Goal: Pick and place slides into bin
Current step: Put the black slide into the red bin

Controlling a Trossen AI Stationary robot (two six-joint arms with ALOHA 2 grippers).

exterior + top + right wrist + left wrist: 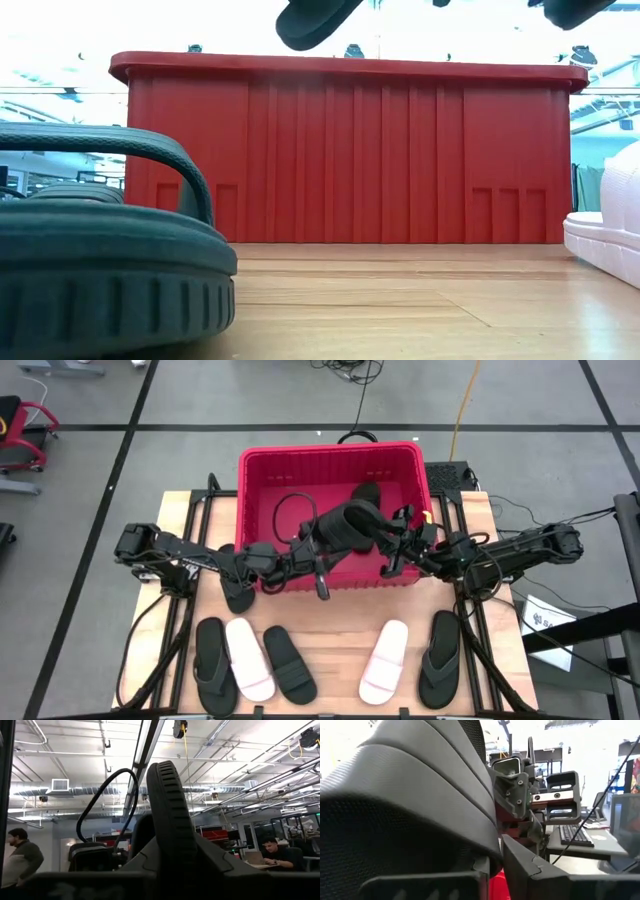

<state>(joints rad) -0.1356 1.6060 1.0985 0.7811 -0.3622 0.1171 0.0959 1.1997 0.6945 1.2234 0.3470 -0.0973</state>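
From overhead, both arms reach over the red bin [262, 468] at the far side of the wooden table [340, 650], holding a black slide [345, 523] between them above the bin's near half. The left gripper [322, 545] clasps the slide's left end; the right gripper [392, 542] meets its right end. Another black slide [366, 492] lies inside the bin near the far wall. On the table in front lie three black sandals [288, 663] and two pale slides [249, 658], with one more black sandal [236, 590] just beside the bin's near left corner.

At table height, the bin's slotted wall [340, 160] fills the middle, the held slide's toe [315, 20] hanging above its rim. A black sandal [100, 260] looms close on the left; a pale slide's [610, 225] edge shows at right.

The left wrist camera shows the slide's textured strap [405, 805] clamped at its own fingers, the other gripper [520, 795] just behind it.

The right wrist camera shows the slide's ribbed sole edge [167, 820] gripped between its fingers, with two people [20, 857] in the room beyond.
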